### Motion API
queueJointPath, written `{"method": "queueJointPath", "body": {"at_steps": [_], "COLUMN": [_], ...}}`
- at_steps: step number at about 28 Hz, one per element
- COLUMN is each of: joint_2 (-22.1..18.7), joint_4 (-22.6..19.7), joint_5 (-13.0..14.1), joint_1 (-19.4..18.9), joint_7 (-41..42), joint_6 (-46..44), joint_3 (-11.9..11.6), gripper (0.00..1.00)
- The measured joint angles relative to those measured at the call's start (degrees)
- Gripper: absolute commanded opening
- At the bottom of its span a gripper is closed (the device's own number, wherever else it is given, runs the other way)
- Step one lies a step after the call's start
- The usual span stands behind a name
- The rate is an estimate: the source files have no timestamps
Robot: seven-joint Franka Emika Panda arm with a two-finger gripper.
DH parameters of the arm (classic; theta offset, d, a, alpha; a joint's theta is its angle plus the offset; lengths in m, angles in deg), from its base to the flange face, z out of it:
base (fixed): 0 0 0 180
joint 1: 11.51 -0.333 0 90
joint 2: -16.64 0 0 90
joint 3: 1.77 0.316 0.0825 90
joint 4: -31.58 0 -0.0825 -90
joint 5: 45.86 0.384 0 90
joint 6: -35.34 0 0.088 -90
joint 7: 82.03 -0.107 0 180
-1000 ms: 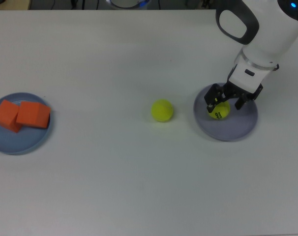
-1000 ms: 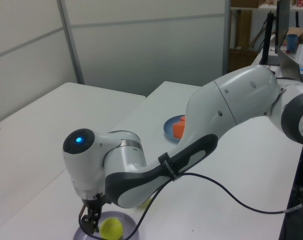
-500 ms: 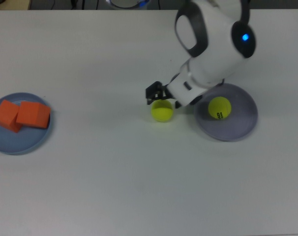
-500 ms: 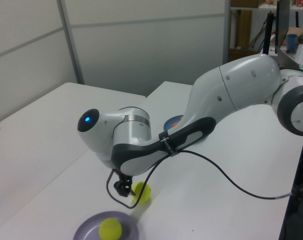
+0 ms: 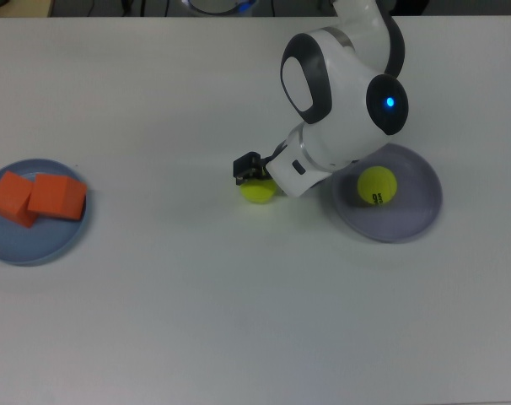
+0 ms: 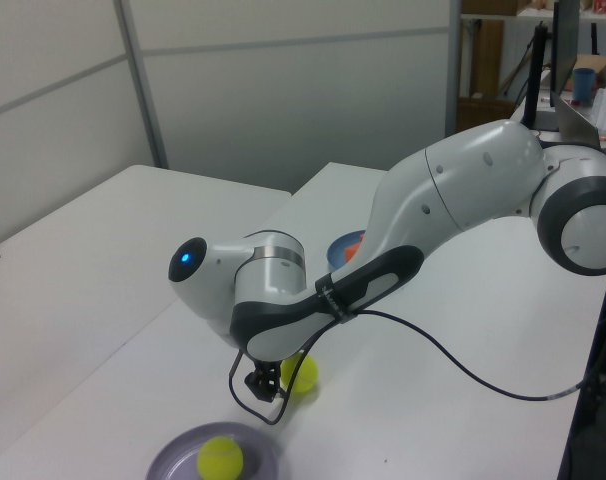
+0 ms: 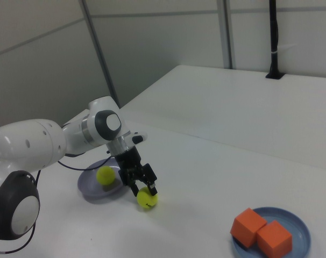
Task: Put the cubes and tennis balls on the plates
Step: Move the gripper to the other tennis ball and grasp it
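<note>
One tennis ball [image 5: 257,191] lies on the white table [image 5: 196,295], just to the top view's left of the lavender plate [image 5: 407,221], which holds the other ball [image 5: 376,185] with the black marking. The gripper [image 7: 143,186] is down over the loose ball, its dark fingers [image 7: 152,185] spread to either side of it; whether they press on it cannot be told. At the far left in the top view, two orange cubes [image 5: 36,197] sit touching on the blue plate [image 5: 19,246].

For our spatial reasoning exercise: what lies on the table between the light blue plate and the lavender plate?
In the top view, one tennis ball under the gripper lies between the blue plate and lavender plate; otherwise bare table.
</note>
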Motion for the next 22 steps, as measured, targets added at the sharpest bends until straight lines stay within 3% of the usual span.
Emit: {"method": "queueJointPath", "body": {"at_steps": [1, 3, 5, 6, 7, 18, 22], "joint_2": [0.03, 0.08, 0.17, 0.23, 0.33, 0.35, 0.25], "joint_4": [-0.20, -0.54, -1.03, -1.24, -1.53, -1.47, 0.52], "joint_5": [0.00, 0.00, 0.00, 0.00, 0.00, 0.00, 0.00], "joint_1": [0.00, 0.03, 0.14, 0.23, 0.46, 0.95, 0.81], "joint_7": [0.00, 0.00, 0.00, 0.00, 0.00, -0.03, -0.05], "joint_6": [0.00, 0.00, -0.01, -0.01, -0.01, 0.23, 3.78], "joint_3": [-0.01, -0.06, -0.21, -0.29, -0.33, -0.30, 0.14], "gripper": [0.98, 0.76, 0.43, 0.14, 0.01, 0.00, 0.00]}}
